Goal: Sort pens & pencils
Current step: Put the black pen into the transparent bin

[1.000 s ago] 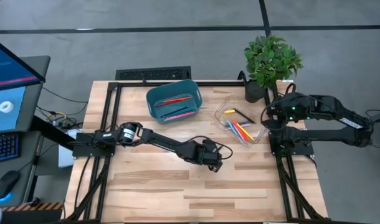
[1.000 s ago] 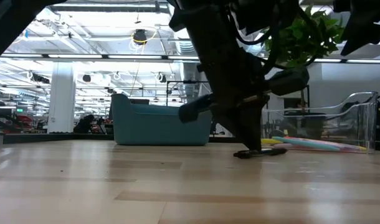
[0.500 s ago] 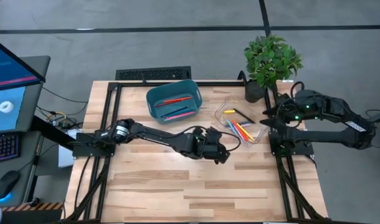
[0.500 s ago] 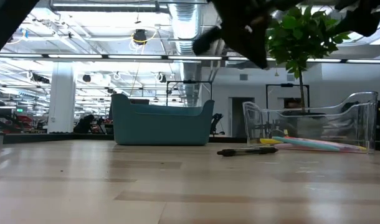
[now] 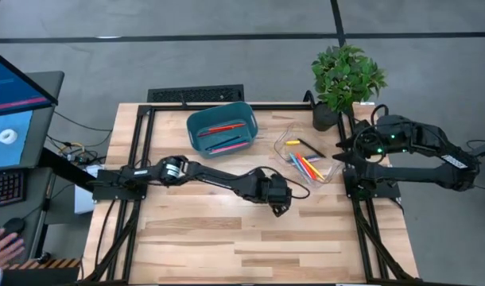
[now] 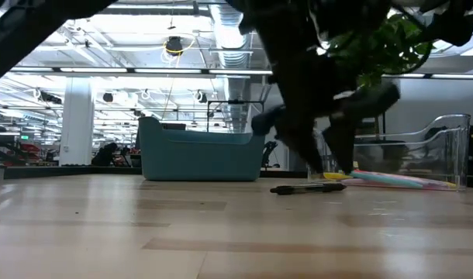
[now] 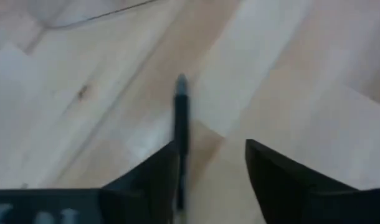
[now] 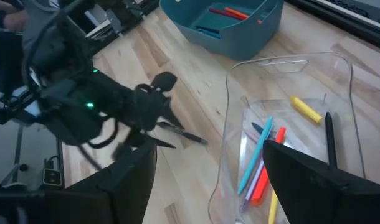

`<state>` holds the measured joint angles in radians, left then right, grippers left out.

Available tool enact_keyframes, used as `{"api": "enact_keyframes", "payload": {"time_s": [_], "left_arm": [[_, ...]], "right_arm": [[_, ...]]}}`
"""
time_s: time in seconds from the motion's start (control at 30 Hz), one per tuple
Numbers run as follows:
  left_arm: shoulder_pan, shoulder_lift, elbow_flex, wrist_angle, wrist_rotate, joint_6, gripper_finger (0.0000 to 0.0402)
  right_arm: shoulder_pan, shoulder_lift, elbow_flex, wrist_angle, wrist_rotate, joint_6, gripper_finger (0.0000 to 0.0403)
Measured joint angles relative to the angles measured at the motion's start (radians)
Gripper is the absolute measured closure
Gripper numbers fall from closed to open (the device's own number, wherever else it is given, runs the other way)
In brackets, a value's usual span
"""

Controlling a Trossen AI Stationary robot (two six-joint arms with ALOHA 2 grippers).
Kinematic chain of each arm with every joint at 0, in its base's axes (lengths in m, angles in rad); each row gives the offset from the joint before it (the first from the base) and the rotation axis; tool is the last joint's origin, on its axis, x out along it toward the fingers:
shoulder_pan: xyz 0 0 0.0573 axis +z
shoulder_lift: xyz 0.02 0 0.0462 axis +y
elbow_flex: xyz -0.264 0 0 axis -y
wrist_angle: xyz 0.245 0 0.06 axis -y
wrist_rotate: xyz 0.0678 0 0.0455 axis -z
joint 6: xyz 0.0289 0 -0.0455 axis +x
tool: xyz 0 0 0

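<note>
A black pen (image 6: 306,187) lies flat on the wooden table, in front of the clear tray (image 6: 446,147). My left gripper (image 6: 329,170) stands over it, open and slanting down; in the left wrist view the pen (image 7: 180,118) runs close along one finger (image 7: 156,177). The tray (image 5: 284,139) holds several pens and pencils in blue, red, pink, yellow and black. The teal bin (image 5: 193,125) holds red and pink ones. My right gripper (image 8: 209,155) hangs open by the table's right edge, above the tray. My left gripper has its fingers above the black pen's barrel (image 7: 179,155), coming from above at a slant and still clear of the pen. Both fingers are still above the barrel; neither touches it. The pen rests flat on the table.
A potted plant (image 5: 346,75) stands at the far right corner, behind the tray. A person's hand (image 5: 0,246) shows off the table's near left, beside a monitor (image 5: 12,87). Bare wood lies along the near half of the table.
My left gripper, shut with its tips down on the black pen, rose clear and left the pen on the table, slid a little sideways. It has since come back down over the pen, a bit toward the right edge, rolled and opened.
</note>
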<state>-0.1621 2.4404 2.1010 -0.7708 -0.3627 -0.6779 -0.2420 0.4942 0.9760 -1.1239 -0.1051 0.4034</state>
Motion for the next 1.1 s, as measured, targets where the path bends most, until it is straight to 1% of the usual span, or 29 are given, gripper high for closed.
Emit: {"api": "enact_keyframes", "payload": {"time_s": [0.1, 0.2, 0.23, 0.3, 0.37, 0.43, 0.47, 0.5, 0.6, 0.73, 0.8, 0.87, 1.03, 1.1], "left_arm": [[0.011, 0.027, 0.004, -0.009, -0.017, -0.003, 0.0202], [0.019, 0.059, 0.005, -0.016, 0.030, -0.006, 0.0198], [0.023, 0.059, 0.006, -0.019, 0.068, -0.010, 0.0206], [0.025, 0.059, 0.006, -0.044, 0.090, -0.022, 0.0239], [0.026, 0.057, -0.010, -0.051, 0.096, -0.035, 0.0291], [0.027, 0.057, -0.010, -0.072, 0.099, -0.040, 0.0356], [0.027, 0.057, -0.010, -0.077, 0.109, -0.044, 0.0375], [0.027, 0.057, -0.010, -0.080, 0.122, -0.055, 0.0381], [0.029, 0.056, -0.011, -0.075, 0.135, -0.094, 0.0381], [0.023, 0.034, 0.037, -0.109, 0.130, -0.117, 0.0387], [0.016, 0.019, 0.082, -0.100, 0.091, -0.117, 0.0387], [0.012, -0.027, 0.123, -0.116, 0.045, -0.111, 0.0387], [0.002, -0.176, 0.254, -0.105, -0.147, -0.061, 0.0386], [-0.012, -0.230, 0.242, -0.050, -0.224, -0.023, 0.0384]], "right_arm": [[0.000, 0.000, 0.000, -0.001, -0.003, 0.000, 0.0090], [0.000, 0.000, 0.000, -0.002, -0.007, 0.005, 0.0090], [0.000, 0.000, 0.000, -0.004, -0.010, 0.005, 0.0090], [0.000, 0.000, 0.000, -0.006, -0.017, 0.007, 0.0090], [0.000, 0.000, 0.000, -0.006, -0.026, 0.008, 0.0090], [0.000, 0.000, 0.000, -0.006, -0.026, 0.008, 0.0090], [0.000, 0.000, 0.000, -0.006, -0.026, 0.008, 0.0090], [0.000, 0.000, 0.000, -0.005, -0.026, 0.008, 0.0090], [0.000, 0.000, 0.000, -0.005, -0.027, 0.008, 0.0090], [0.000, 0.000, 0.000, -0.002, -0.028, 0.008, 0.0090], [0.000, 0.000, 0.000, 0.019, -0.028, 0.008, 0.0090], [0.000, 0.000, 0.000, 0.044, -0.029, 0.008, 0.0090], [0.000, 0.000, 0.000, 0.155, -0.039, 0.008, 0.0090], [0.000, 0.000, 0.000, 0.225, -0.054, 0.007, 0.0090]]}}
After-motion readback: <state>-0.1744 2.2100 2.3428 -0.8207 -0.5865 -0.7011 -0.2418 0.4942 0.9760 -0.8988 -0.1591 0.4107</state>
